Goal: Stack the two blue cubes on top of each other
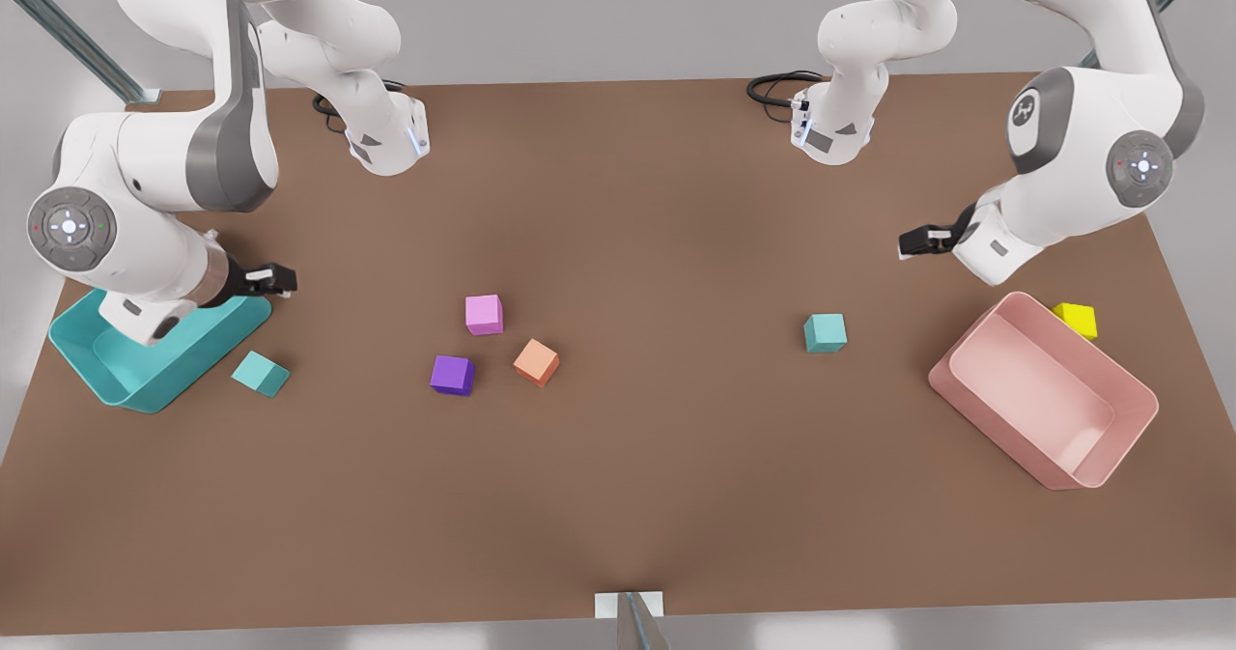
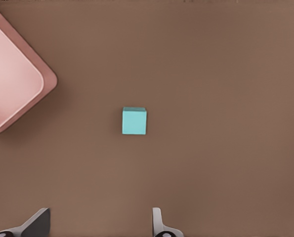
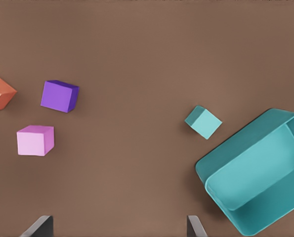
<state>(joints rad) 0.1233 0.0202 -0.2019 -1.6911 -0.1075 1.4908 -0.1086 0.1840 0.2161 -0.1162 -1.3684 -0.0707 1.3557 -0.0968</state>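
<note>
Two small teal-blue cubes lie far apart on the brown table. One blue cube sits toward the front view's right, near the pink bin; the left wrist view has it centred ahead of my left gripper. That left gripper hovers open above the table, behind the cube. The other blue cube rests beside the teal bin on the front view's left, also seen as the cube in the right wrist view. My right gripper hangs open over the bin's edge, its fingers spread wide.
A teal bin stands at the front view's left, a pink bin at its right with a yellow cube behind it. Pink, purple and orange cubes cluster mid-table.
</note>
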